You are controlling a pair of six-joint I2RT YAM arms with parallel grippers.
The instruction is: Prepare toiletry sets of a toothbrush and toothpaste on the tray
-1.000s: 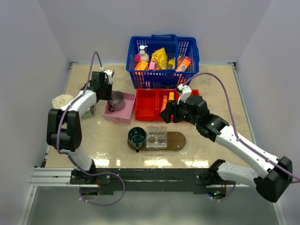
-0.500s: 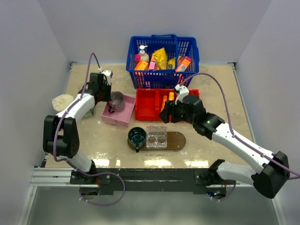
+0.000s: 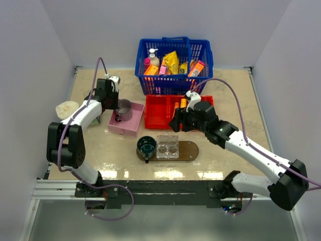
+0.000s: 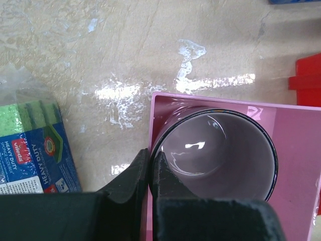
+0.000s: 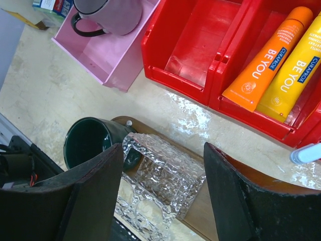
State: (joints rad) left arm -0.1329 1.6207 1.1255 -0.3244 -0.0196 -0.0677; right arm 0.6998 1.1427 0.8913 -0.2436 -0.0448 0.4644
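The dark brown tray (image 3: 189, 152) lies near the front edge and carries a dark green cup (image 3: 146, 145) and a clear glass holder (image 3: 168, 146). Two toothpaste tubes, one orange (image 5: 263, 60) and one yellow (image 5: 296, 70), lie side by side in the red bin (image 3: 159, 113). A white, blue-tinted tip (image 5: 306, 153) at the right edge may be a toothbrush; the rest is hidden. My right gripper (image 3: 176, 123) is open and empty, hovering between the red bin and the tray, above the glass holder (image 5: 165, 165). My left gripper (image 4: 150, 153) is shut on the rim of a mauve mug (image 4: 220, 145) in the pink box (image 3: 131, 125).
A blue basket (image 3: 174, 63) of packets and bottles stands behind the red bin. A packed green sponge (image 4: 35, 145) lies left of the pink box. A pale bundle (image 3: 65, 108) sits at the table's left edge.
My right gripper has barely moved along the red bin's near edge. The left wrist has shifted slightly and still grips the mug.
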